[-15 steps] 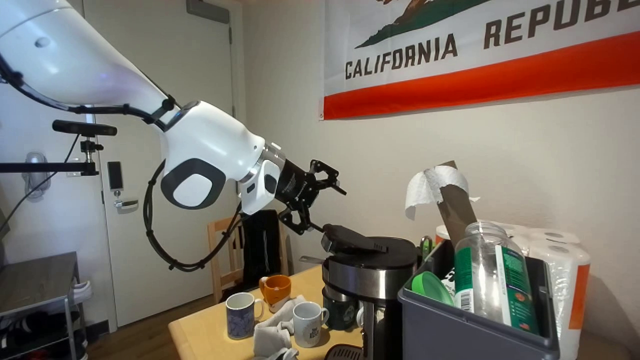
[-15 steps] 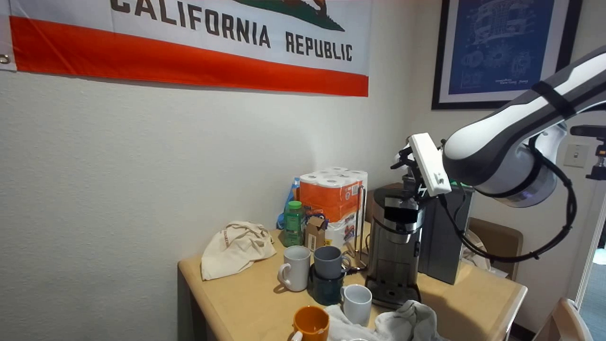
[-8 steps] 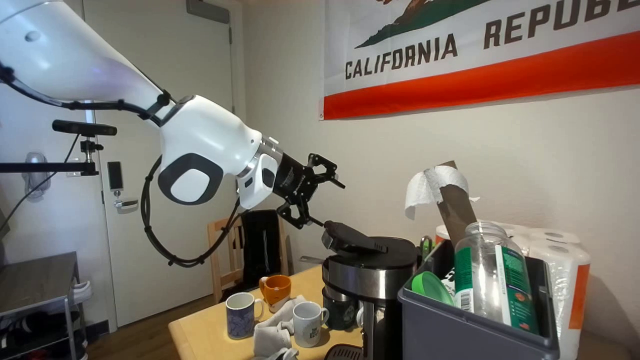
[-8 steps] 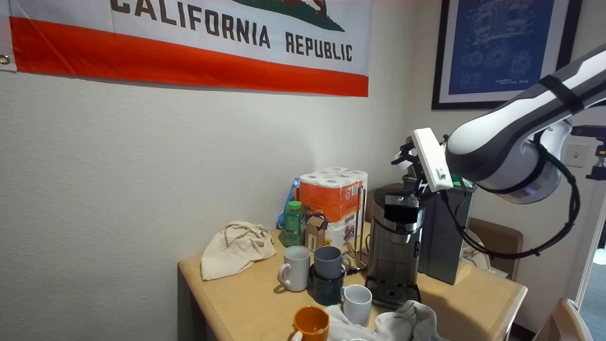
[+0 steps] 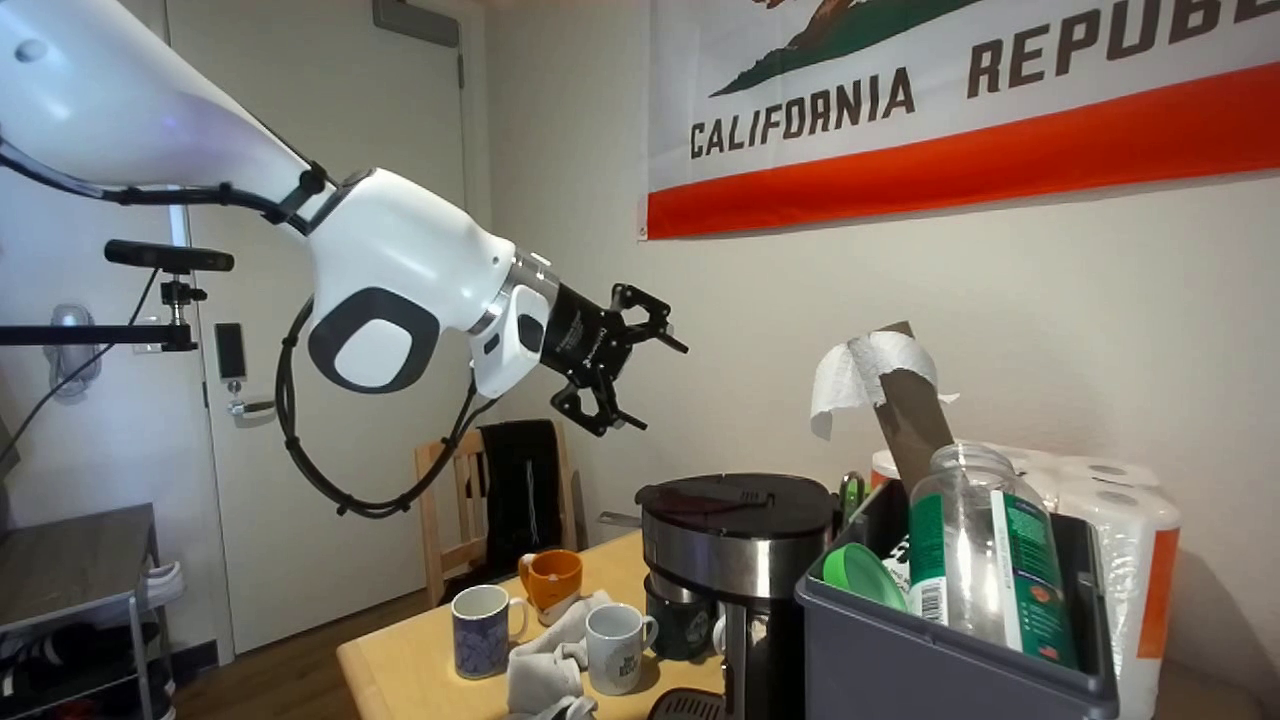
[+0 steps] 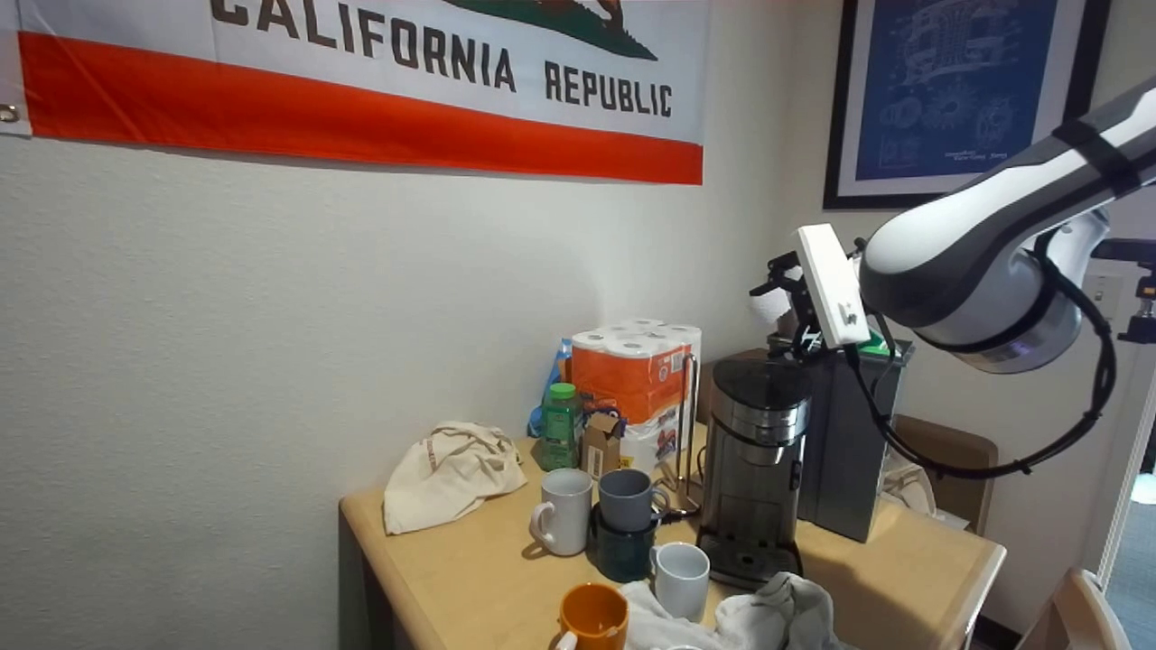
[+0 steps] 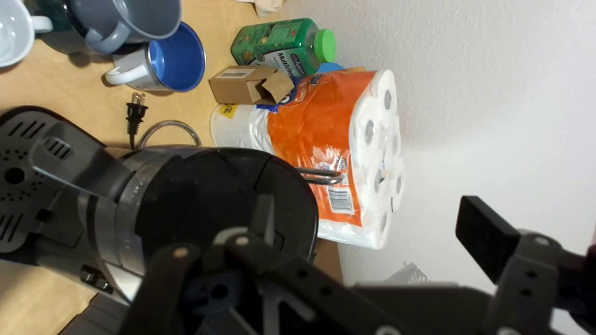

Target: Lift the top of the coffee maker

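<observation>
Black top lies flat on coffee maker; unloaded gripper, spread wide, hangs above it, presumably for clearance.

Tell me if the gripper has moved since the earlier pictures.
Yes. In an exterior view, the gripper has moved up, away from the coffee maker and closer to the wall flag, which has stayed put.

Light: diffuse indoor, moderate.
Glare: pale streak on the steel of the coffee maker, in an exterior view.
Wall, in an exterior view: dim grey above the left corner of the bench, paler above its back edge.
Shadow: soft, toward the bench's right edge.
Wrist view: gripper dark, lower parts blurred.
</observation>
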